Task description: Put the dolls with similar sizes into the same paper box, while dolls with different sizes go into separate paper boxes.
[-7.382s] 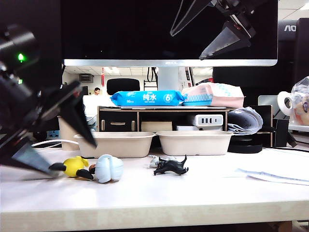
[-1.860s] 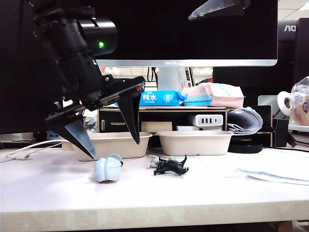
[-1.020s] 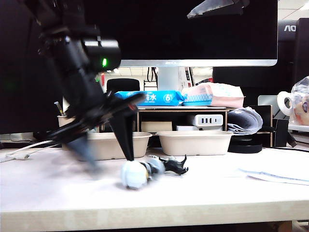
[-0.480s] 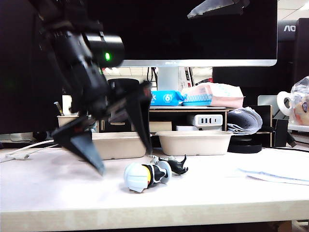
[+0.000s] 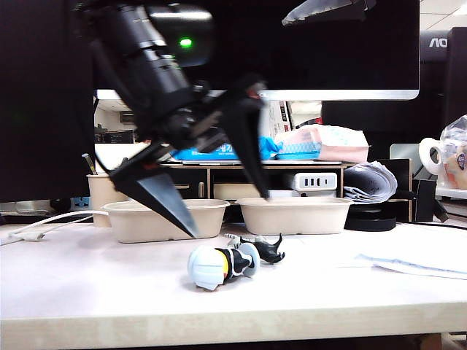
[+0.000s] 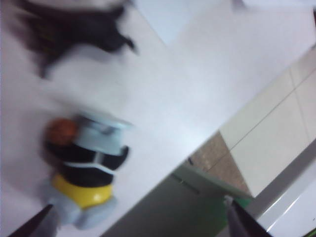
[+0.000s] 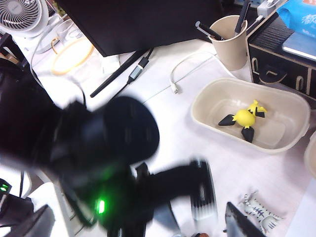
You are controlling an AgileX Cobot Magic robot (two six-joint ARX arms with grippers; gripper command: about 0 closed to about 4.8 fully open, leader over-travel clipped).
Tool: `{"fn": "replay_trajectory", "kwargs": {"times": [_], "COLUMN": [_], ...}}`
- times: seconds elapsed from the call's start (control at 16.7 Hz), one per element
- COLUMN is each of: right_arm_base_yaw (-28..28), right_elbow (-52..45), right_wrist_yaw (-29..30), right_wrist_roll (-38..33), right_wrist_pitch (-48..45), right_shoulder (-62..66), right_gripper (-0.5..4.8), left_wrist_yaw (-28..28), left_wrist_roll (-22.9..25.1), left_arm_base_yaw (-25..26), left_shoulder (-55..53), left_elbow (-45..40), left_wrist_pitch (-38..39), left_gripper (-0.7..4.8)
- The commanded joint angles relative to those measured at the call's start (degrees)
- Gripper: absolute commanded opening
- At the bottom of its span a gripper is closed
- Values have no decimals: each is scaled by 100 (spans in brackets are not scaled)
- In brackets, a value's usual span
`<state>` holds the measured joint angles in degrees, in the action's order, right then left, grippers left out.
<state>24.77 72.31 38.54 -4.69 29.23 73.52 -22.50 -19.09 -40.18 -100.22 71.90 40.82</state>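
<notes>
Left gripper (image 5: pixel 219 211) hangs above the table (image 5: pixel 328 292) with its two dark fingers spread wide and nothing between them: one fingertip (image 5: pixel 179 219) points down in front of the left paper box (image 5: pixel 139 220), the other reaches toward the rim of the right paper box (image 5: pixel 295 215). Below and slightly in front of this gripper the pale blue doll (image 5: pixel 219 265) lies on its side on the tabletop, apart from both fingers; the left wrist view shows it blurred (image 6: pixel 86 173), with black, yellow and orange parts, close to the table's edge. Just beyond it, farther from the left box, lies the black spiky doll (image 5: pixel 266 250), also seen as a dark smear in the left wrist view (image 6: pixel 74 29). The grey-white striped doll (image 7: pixel 257 210) rests on the table beside the black one.

Right gripper (image 5: pixel 328 9) is held high, well above the right paper box and in front of the dark monitor (image 5: pixel 350 51); its fingers stand apart and empty. Its own camera looks down on the left arm (image 7: pixel 113 163), blurred, and past it on the left paper box (image 7: pixel 207 101), in which the yellow doll (image 7: pixel 244 118) with black tips lies. A beige pen cup (image 7: pixel 232 37) stands behind that box.
</notes>
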Motion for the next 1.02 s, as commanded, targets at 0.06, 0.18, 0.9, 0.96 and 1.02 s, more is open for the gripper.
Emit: {"fn": "replay_trajectory", "kwargs": {"times": [0.06,0.18,0.9,0.96,1.02], "right_arm_base_yaw": [4,4,4,4,4], "right_elbow": [15,17,15,15,17], "right_wrist_yaw": [20,17,63,63,63], "right_wrist_roll": [-28,-28,-118,-118,-118], "right_wrist_pitch": [-120,-136,-168,-168,-173], "right_shoulder": [-33,-70,-94,-94,-94], "right_gripper": [470,470,470,470,470], "left_wrist_yaw": [352,575,728,726,715], "left_wrist_roll": [83,280,391,391,396], "left_arm_base_yaw": [-87,-87,-96,-96,-96], "left_shoulder": [-74,-223,-564,-595,-636], "left_elbow": [11,11,11,11,11], "left_wrist_pitch": [146,269,-129,-127,-107], "left_gripper": [479,479,479,479,410]}}
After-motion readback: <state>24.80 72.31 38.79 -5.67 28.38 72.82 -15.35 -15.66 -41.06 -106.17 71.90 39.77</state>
